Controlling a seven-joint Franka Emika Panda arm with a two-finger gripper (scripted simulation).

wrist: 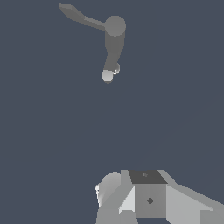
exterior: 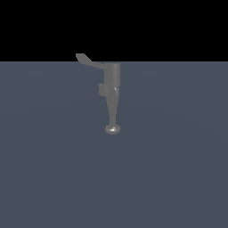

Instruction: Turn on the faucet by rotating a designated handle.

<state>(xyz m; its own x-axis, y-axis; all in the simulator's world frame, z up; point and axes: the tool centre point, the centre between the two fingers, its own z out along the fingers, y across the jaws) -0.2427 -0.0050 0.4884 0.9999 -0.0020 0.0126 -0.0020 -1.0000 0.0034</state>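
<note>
Boxy pale gripper (wrist: 144,197) — dull-grey faucet (exterior: 112,95), thin curved handle (exterior: 89,62).

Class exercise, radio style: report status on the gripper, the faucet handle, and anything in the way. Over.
Gripper only partly in the wrist view, state unclear, well short of the faucet. Handle untouched, jutting toward the exterior view's left. Nothing visible between them.

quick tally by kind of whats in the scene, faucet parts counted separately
faucet bodies: 1
handle levers: 1
spouts with a shiny knob end: 1
floor surfaces: 1
gripper, only partly seen at the wrist view's edge: 1
total: 5
</note>
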